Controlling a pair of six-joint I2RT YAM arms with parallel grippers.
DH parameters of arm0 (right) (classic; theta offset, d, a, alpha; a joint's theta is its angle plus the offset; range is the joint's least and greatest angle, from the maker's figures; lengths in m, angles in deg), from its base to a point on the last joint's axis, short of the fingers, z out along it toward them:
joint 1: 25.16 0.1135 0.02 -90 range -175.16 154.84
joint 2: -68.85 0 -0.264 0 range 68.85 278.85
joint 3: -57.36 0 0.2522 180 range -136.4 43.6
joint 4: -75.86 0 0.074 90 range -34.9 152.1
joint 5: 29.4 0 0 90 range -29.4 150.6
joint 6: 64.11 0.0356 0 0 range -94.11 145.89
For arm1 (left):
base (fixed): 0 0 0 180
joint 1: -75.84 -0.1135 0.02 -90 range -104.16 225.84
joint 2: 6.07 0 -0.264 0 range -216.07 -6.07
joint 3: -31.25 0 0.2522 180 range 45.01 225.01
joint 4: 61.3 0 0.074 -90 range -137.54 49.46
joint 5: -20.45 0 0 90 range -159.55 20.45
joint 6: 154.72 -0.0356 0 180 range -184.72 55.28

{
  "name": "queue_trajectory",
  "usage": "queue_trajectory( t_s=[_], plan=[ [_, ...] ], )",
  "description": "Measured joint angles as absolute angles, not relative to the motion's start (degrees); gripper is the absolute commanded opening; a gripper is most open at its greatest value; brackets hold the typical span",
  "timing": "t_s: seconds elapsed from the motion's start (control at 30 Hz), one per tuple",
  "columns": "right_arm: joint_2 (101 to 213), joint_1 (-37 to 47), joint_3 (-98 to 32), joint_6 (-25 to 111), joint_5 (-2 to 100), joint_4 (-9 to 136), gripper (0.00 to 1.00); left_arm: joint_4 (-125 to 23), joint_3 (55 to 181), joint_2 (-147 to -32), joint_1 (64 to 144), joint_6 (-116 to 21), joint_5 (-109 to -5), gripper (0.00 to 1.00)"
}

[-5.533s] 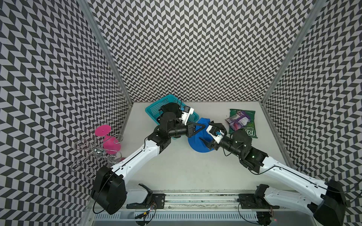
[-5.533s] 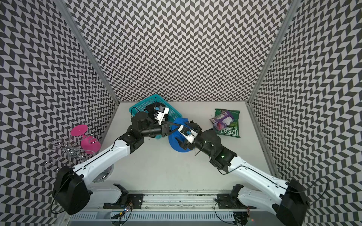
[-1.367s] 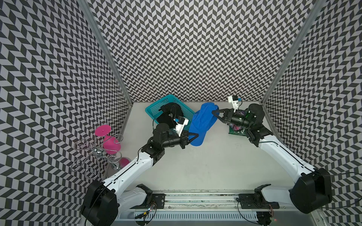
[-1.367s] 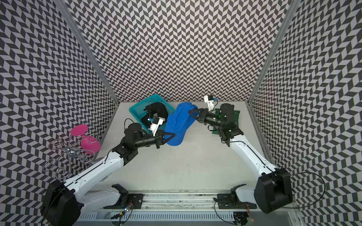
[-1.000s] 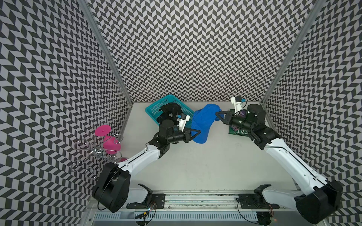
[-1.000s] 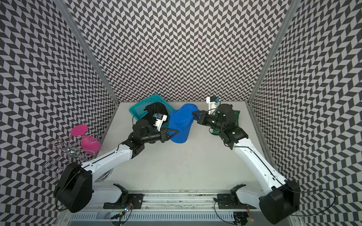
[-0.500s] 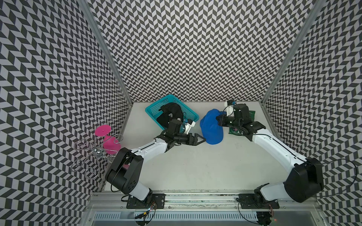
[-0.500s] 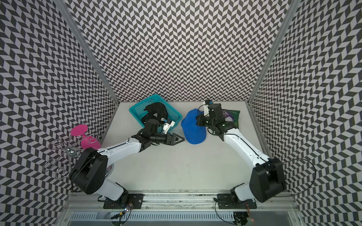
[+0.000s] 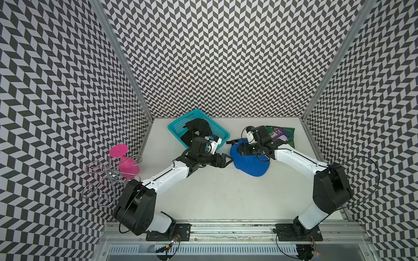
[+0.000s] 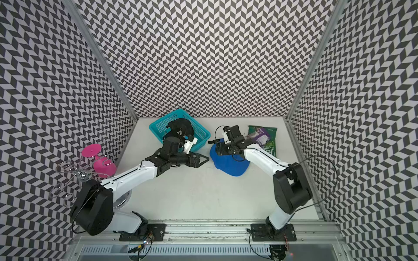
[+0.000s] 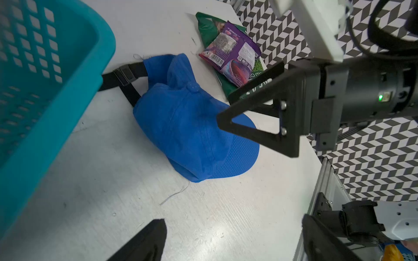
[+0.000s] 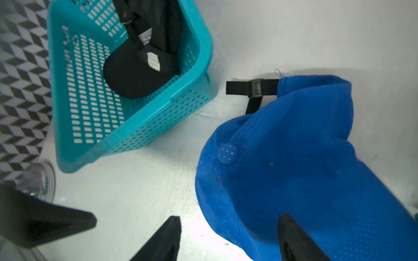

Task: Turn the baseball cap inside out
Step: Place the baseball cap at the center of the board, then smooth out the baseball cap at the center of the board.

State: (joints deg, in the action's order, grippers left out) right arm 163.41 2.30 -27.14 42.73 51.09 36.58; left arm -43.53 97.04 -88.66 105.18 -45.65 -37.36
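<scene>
- half a second back the right gripper (image 12: 228,217) was pinching the blue cap (image 9: 248,166) and holding it up on edge. now the cap lies on the table (image 9: 226,198), and that gripper hangs over it with its jaws spread, gripping nothing.
- left gripper (image 9: 226,160) sits near the cap's basket-side edge, jaws spread as well, clear of the fabric.
- cap rests toward the back of the table, between the teal basket (image 9: 178,131) and the snack bags (image 9: 282,135). the basket's corner is near the strap end but apart from it, and the purple pouch (image 11: 230,58) lies just beside the crown.
- widest free stretch of tabletop runs from the brim toward the front rail, between the two arms. the table's right edge lies just past the green bag (image 10: 268,140).
- crown is dome up, slumped and creased at the back, with its top button (image 12: 227,153) showing. the perforated brim (image 11: 237,158) lies flat, and a black strap (image 12: 255,88) with a buckle trails toward the basket.
- black cap (image 9: 196,126) lies inside the basket. a pink glass (image 9: 126,166) sits on the wire rack (image 9: 108,178), well apart on the left.
- one second ago the cap was stretched between both grippers. the left one let go first, the right one only now.
</scene>
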Motion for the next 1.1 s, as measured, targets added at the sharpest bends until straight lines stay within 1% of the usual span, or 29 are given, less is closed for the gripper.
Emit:
queue_trajectory(
  t_s=[0.03, 0.17, 0.3, 0.4, 0.57, 0.7, 0.8, 0.87, 0.9, 0.93, 1.03, 1.07, 1.1],
  plan=[
    [162.6, 2.2, -27.1, 42.5, 51.5, 36.5, 0.82, -43.5, 98.0, -89.2, 105.2, -46.5, -37.6, 0.85],
    [156.0, 0.1, -24.3, 40.9, 51.8, 38.5, 0.76, -44.9, 100.6, -92.4, 105.2, -48.3, -37.8, 0.76],
    [151.9, -4.3, -20.5, 37.6, 47.6, 41.5, 0.69, -47.3, 100.7, -97.0, 105.2, -47.9, -36.7, 0.67],
    [154.3, -6.8, -20.1, 32.3, 44.1, 41.5, 0.66, -49.2, 100.6, -100.8, 105.4, -46.8, -35.8, 0.63],
    [160.3, -7.0, -19.8, 23.3, 41.4, 41.6, 0.65, -53.5, 100.7, -105.9, 105.4, -44.0, -34.0, 0.57],
    [162.0, -7.0, -19.0, 18.4, 39.3, 42.0, 0.66, -55.5, 102.3, -109.6, 105.4, -42.8, -33.6, 0.55],
    [163.1, -7.0, -19.0, 15.7, 37.5, 43.7, 0.68, -56.9, 104.5, -112.7, 105.4, -42.1, -33.6, 0.52],
    [164.3, -7.0, -19.0, 14.2, 36.5, 44.8, 0.69, -57.8, 105.5, -114.3, 105.4, -41.6, -33.5, 0.47],
    [165.2, -7.0, -19.1, 13.4, 36.1, 45.0, 0.67, -58.3, 105.8, -115.0, 105.4, -41.0, -33.4, 0.43],
    [166.0, -7.0, -19.1, 12.9, 35.8, 45.1, 0.58, -58.7, 106.0, -115.4, 105.4, -40.7, -33.3, 0.37],
    [168.8, -7.0, -19.5, 11.9, 35.4, 44.8, 0.14, -59.8, 106.5, -116.0, 105.4, -39.7, -33.6, 0.13],
    [169.3, -7.0, -19.7, 11.9, 35.5, 44.6, 0.03, -59.9, 107.1, -116.1, 105.5, -39.8, -33.9, 0.06],
    [169.4, -7.0, -19.9, 12.0, 35.6, 44.2, 0.00, -59.9, 107.8, -116.2, 105.5, -40.0, -34.4, 0.00]
  ],
)
